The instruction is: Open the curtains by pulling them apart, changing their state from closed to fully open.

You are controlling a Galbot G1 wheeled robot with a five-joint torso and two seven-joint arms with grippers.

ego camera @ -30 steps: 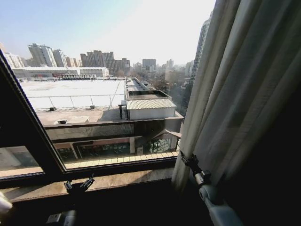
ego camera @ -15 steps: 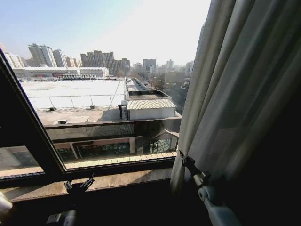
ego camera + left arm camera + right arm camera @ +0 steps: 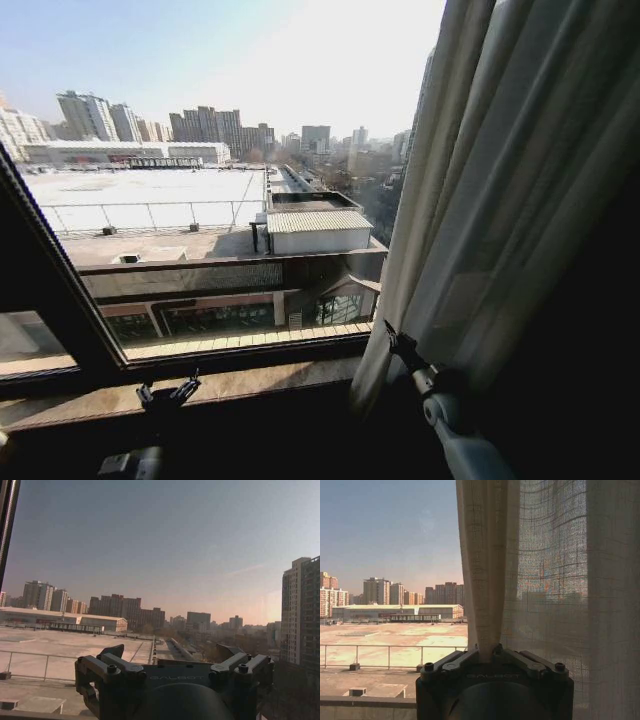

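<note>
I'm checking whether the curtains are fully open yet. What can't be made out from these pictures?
- Left curtain panel: beyond the head view's left edge, so full opening can't be judged.
- The curtains: top and rail cut off by the head view's upper edge.
- Left tool: small and dark by the sill in head view; its wrist view doesn't settle the fingers.

A dark window frame (image 3: 60, 300) crosses the glass above a pale stone sill (image 3: 260, 380). Outside, bright hazy daylight falls on a flat white rooftop (image 3: 150, 195) (railed along its edge) and distant high-rise blocks (image 3: 215, 125).
</note>
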